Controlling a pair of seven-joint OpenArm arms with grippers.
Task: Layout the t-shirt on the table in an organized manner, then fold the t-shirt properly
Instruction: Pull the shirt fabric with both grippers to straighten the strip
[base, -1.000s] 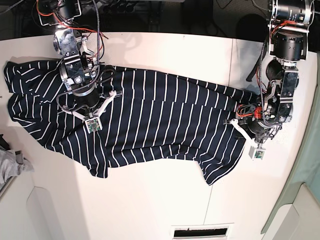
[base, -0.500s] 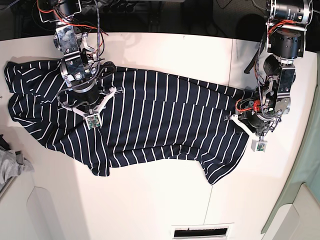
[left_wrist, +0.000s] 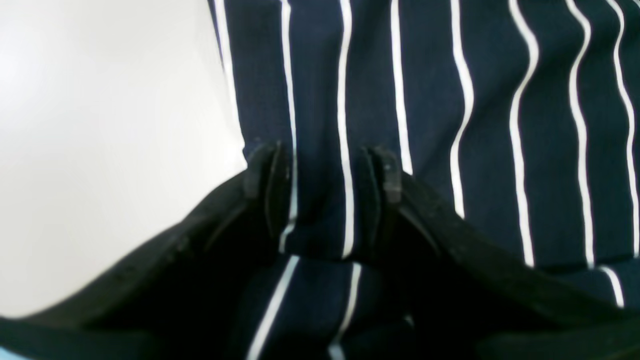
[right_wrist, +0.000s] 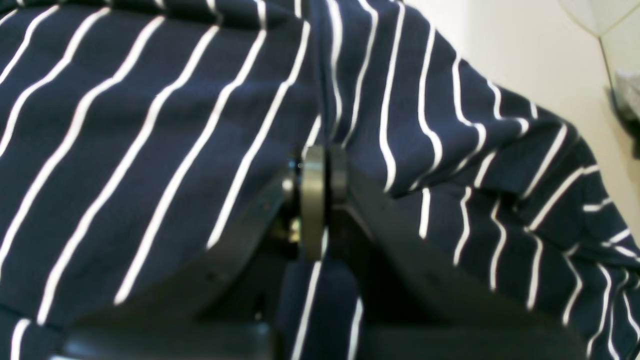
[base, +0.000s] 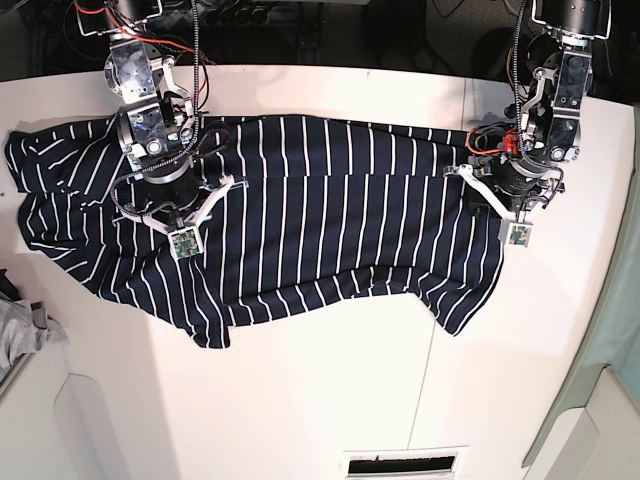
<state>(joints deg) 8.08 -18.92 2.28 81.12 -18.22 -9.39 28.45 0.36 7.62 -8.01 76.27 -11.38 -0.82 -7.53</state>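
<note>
The navy t-shirt with thin white stripes lies spread across the white table, stretched lengthwise between my two arms. My left gripper stands at the shirt's right end; in the left wrist view its fingers stand apart with a fold of t-shirt between them, right at the cloth's edge. My right gripper is over the shirt's left part. In the right wrist view the right gripper is pinched tight on a ridge of t-shirt.
A small grey cloth lies at the left edge of the table. A vent slot sits at the near edge. Bare table borders the shirt's edge beside my left gripper. Dark gear lines the far edge.
My left arm has moved toward the table's far edge, pulling the shirt with it. Its right end has shifted up and the top hem now lies straighter.
</note>
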